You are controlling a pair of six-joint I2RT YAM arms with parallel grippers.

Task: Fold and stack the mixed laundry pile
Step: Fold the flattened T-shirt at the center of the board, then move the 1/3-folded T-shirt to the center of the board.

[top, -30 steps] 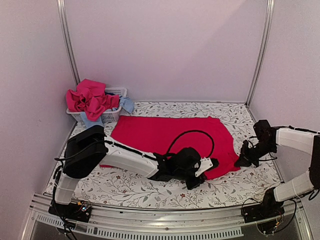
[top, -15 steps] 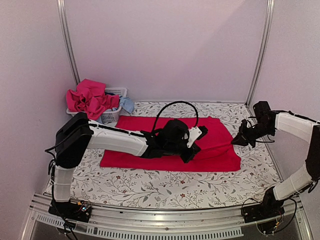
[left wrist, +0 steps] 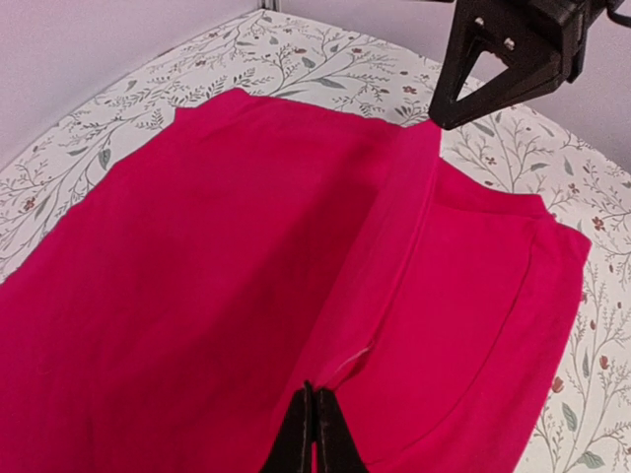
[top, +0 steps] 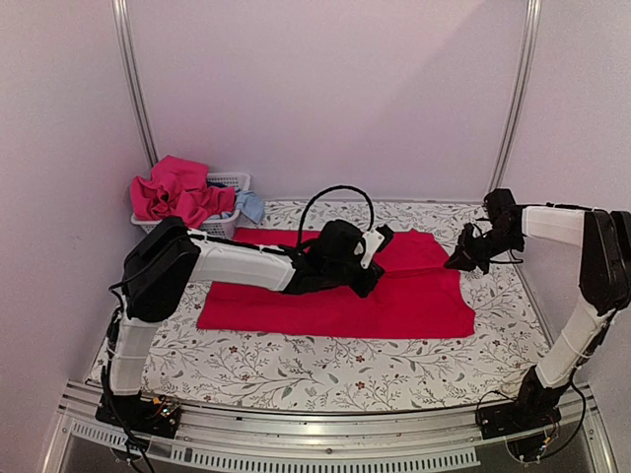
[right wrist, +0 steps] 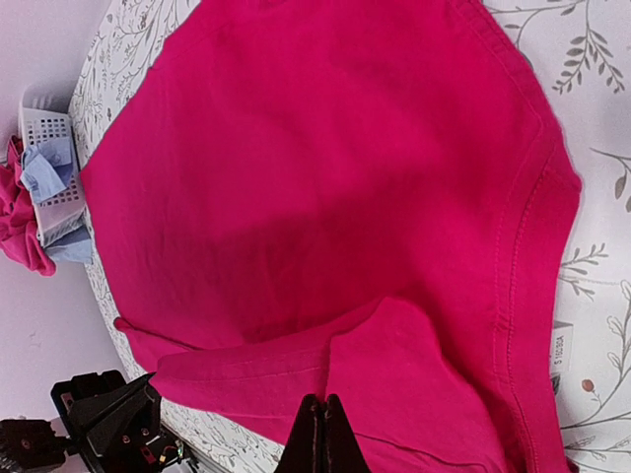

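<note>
One red garment (top: 335,305) lies flat on the table (top: 296,374), a folded-over edge stretched between the left tool (left wrist: 315,434) and right tool (right wrist: 320,434), each pinched tight on that cloth, probably to keep the crease straight. More laundry (top: 177,197) sits heaped in the basket (top: 222,229) behind.

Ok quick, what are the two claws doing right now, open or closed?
Left gripper: closed, pinching a fold of the red cloth.
Right gripper: closed, pinching the same red cloth.
</note>
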